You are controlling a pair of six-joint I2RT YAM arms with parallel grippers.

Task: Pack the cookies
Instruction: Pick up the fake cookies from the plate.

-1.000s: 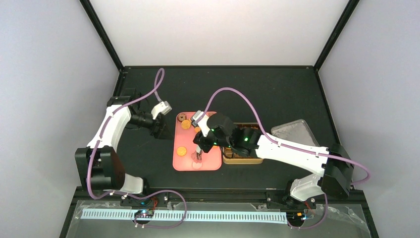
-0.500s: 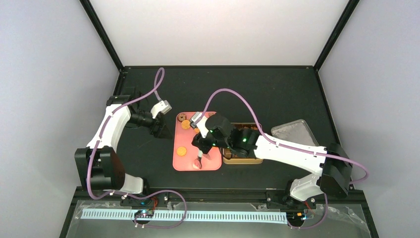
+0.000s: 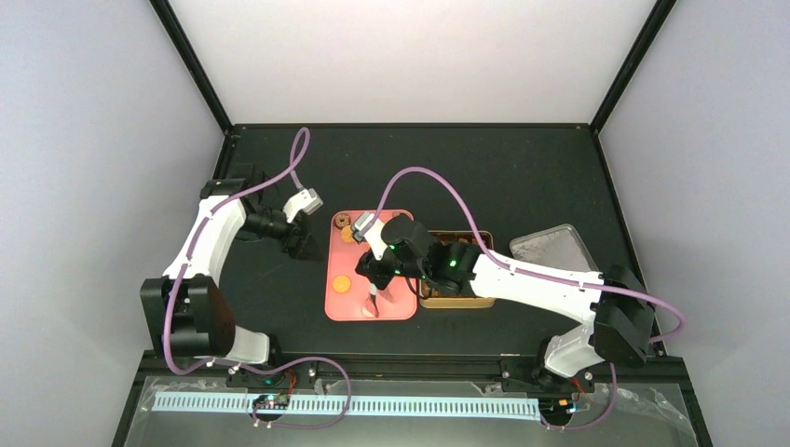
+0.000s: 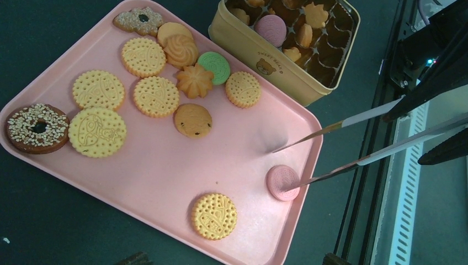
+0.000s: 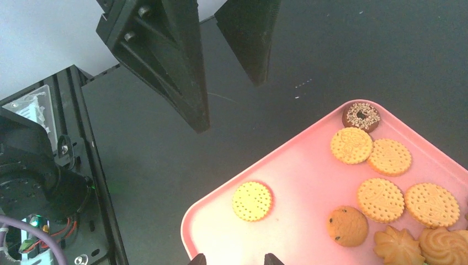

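Orange and yellow mostly, the cookies (image 4: 156, 96) lie flat and face up on the pink tray (image 4: 165, 165); being discs, they have no long axis and point nowhere. Most form a loose band along one half of the tray, some touching, with a dark sprinkled ring (image 4: 37, 128) at its end. A yellow dotted cookie (image 4: 214, 216) lies alone near the opposite corner, and a pink cookie (image 4: 283, 183) lies near it, close to the rim. More cookies sit in the compartments of the yellow tin (image 4: 259, 52), just beside the tray. The metal tongs (image 4: 353, 120) slant in across the tray's rim, their long axis aimed at the pink cookie; one tip touches its edge, the other hangs apart over bare tray. The right gripper (image 3: 376, 276) is clamped on the tongs' arms. The left gripper (image 3: 300, 240) hovers off the tray's left side over the black table (image 3: 522, 177), fingers spread wide, holding nothing
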